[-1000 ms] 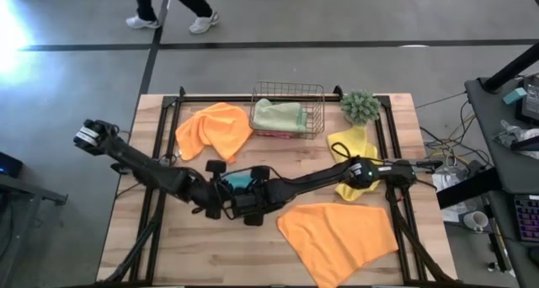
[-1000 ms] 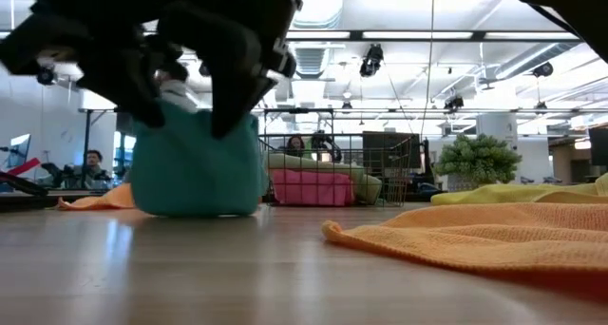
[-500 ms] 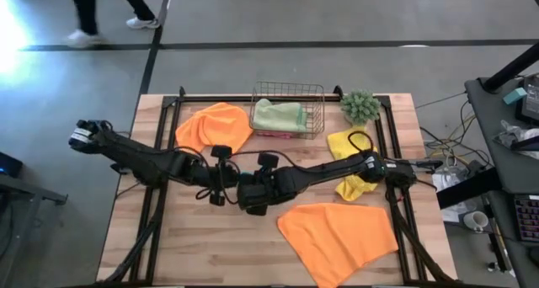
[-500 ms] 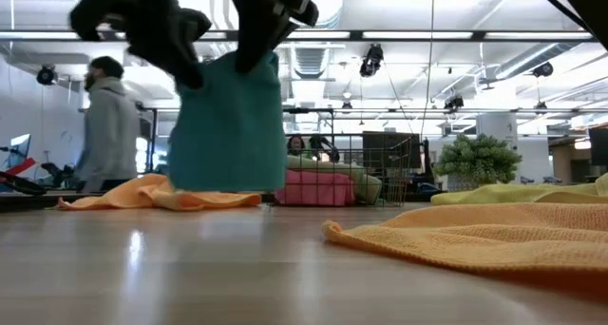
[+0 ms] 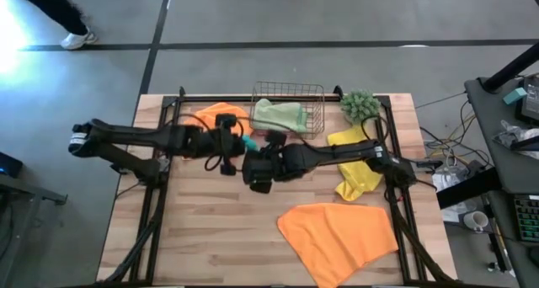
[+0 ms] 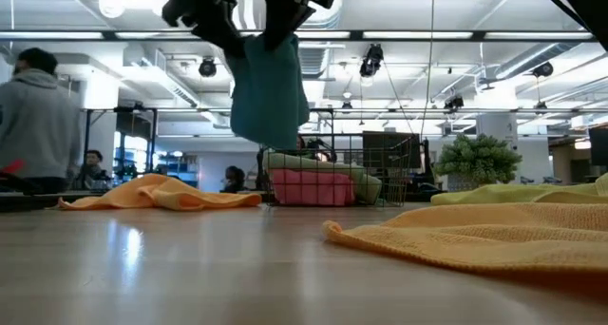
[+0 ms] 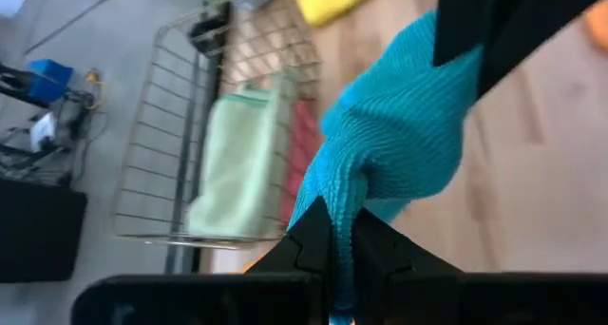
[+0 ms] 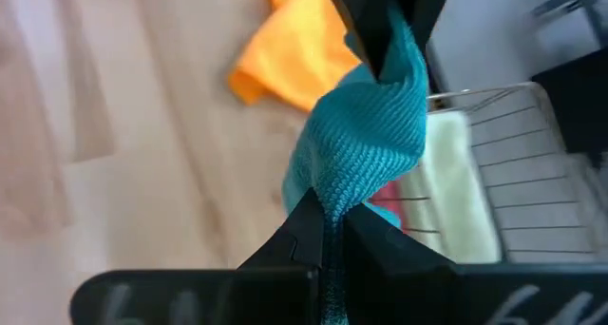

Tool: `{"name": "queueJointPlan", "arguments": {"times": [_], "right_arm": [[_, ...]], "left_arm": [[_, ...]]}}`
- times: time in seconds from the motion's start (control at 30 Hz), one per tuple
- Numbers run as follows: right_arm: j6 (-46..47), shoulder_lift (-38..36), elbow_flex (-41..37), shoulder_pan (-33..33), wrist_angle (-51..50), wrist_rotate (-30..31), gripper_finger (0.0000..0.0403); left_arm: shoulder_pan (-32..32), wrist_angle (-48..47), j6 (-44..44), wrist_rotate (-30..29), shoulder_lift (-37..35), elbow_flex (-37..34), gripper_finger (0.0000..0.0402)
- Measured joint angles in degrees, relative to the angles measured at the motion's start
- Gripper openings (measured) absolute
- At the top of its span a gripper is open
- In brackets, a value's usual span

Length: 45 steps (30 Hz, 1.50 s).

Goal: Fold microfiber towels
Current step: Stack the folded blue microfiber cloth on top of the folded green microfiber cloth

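A flat orange microfiber towel (image 5: 339,237) lies spread on the near right part of the pale wooden bench (image 5: 210,237), its long axis running roughly from the bench's middle toward the near right corner. Farther in, above the middle of the bench, both dark arms meet. The left claw (image 5: 238,142) and the right claw (image 5: 257,153) are each clamped shut on the same folded teal microfiber towel (image 6: 269,92), which is lifted clear of the bench and hangs with its long axis vertical, gripped at the top edge and its loose end pointing down. From each wrist camera, the teal cloth is seen pinched between that claw's two dark fingertips (image 7: 328,235) and stretching away to the other claw (image 8: 380,26). To the right of the claws, a crumpled yellow microfiber towel (image 5: 354,166) lies on the bench, lengthwise from near to far. Beyond the claws, a second orange microfiber towel (image 5: 221,115) lies bunched toward the far left. Beside it, at the far edge, stands a copper wire basket (image 5: 289,93) holding a folded sage green microfiber towel (image 5: 279,115) on top of a pink one (image 6: 309,187). A small green fuzzy plant (image 5: 360,105) sits just right of the basket. On the floor past the bench, a person's shoe (image 5: 74,40) shows.
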Motion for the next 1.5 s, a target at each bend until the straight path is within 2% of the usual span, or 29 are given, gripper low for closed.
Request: {"name": "queueJointPlan", "arguments": {"times": [0.2,0.43,0.57,0.9,1.23,1.37,1.5], "right_arm": [[-3.9,-3.4,0.0,-4.3,-0.3,2.5,0.0008],[-9.5,-6.2,0.0,-11.4,-0.3,3.7,0.0008],[-11.5,-6.9,0.0,-15.3,-0.9,3.6,0.0008],[-19.4,-7.2,0.0,-24.1,-2.3,2.9,0.0008],[-21.9,-7.2,-0.2,-32.9,-2.3,-4.7,0.0008],[-24.7,-7.2,-1.4,-35.6,0.7,-6.9,0.0008],[-27.6,-6.4,-2.1,-37.8,3.5,-11.7,0.0008]], "left_arm": [[5.7,3.3,5.8,0.7,0.0,1.4,0.0001],[13.7,15.8,11.8,2.0,2.0,1.6,0.0001],[18.3,20.7,12.6,4.2,5.8,2.7,0.0001],[24.6,20.5,18.6,6.1,18.2,12.5,0.0001],[29.0,20.6,25.6,6.4,24.3,19.3,0.0001],[30.8,20.5,28.9,6.5,26.2,22.0,0.0001],[32.0,20.1,31.6,6.6,28.3,24.0,0.0001]]}}
